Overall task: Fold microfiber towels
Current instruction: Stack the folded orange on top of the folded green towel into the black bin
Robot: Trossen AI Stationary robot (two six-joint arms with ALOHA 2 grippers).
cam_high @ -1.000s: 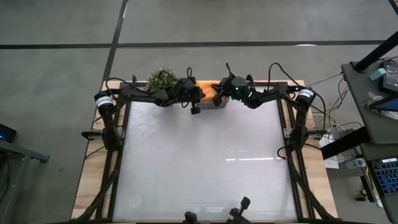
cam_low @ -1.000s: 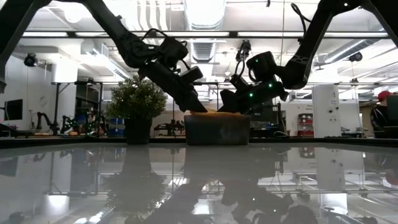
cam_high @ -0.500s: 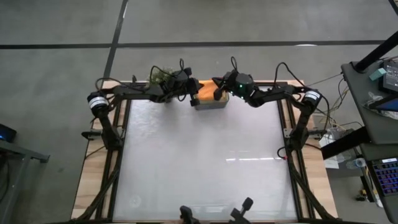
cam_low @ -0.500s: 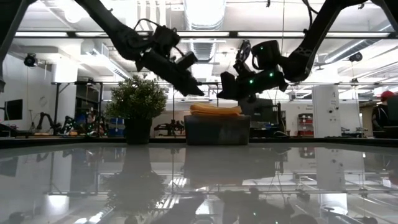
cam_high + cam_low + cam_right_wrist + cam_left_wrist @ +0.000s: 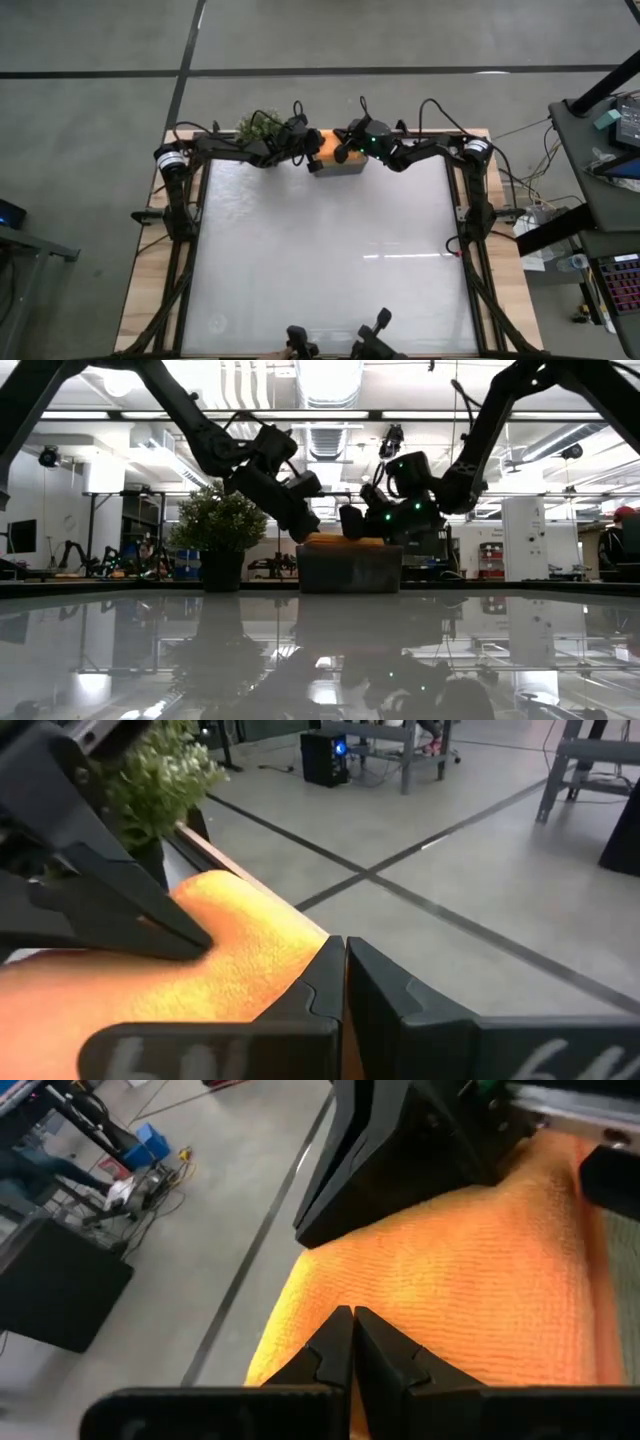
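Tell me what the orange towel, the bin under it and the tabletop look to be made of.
Orange towel: soft knitted microfibre, judging by its fine ribbed, fuzzy weave.
Grey bin: matte, opaque walls, perhaps fabric or plastic; unclear.
Tabletop: smooth and glossy, likely glass or polished acrylic, since it mirrors the room.

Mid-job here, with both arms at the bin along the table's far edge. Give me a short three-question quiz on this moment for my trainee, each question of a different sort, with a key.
1. True or false: the left pincer is open wide above the orange towel.
2. Which sits beside the grey bin?
A. a potted plant
B. a red bucket
C. a stack of plates
3. Fill in: in the high view, both pincers meet over the ____ edge of the table.

Key:
1. False: both the left pincer and the right pincer are shut, tips at the orange towel.
2. A
3. far
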